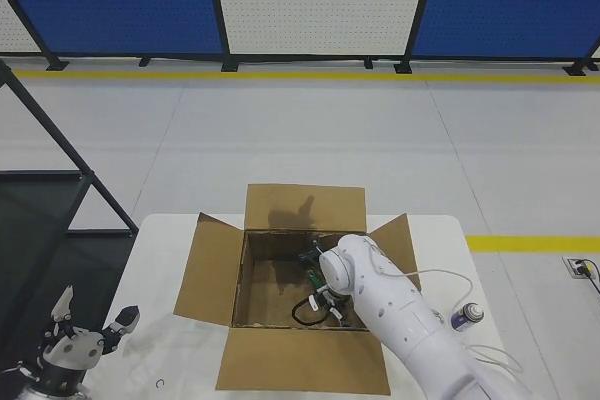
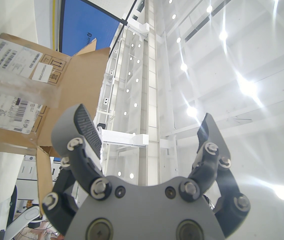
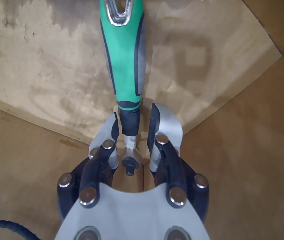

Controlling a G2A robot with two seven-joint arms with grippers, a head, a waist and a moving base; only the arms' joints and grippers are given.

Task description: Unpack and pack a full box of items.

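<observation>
Right wrist view: green-handled ratchet (image 3: 123, 58) between parted fingers of the right hand (image 3: 135, 114), inside box (image 3: 44, 51).

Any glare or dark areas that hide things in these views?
Left wrist view: ceiling lights flare into streaks behind the open left claw; the box stays readable. Top view: the box's inside is dim, contents hard to make out. Right wrist view: even light, glints on the chrome end of the green-handled tool at the right claw.
</observation>
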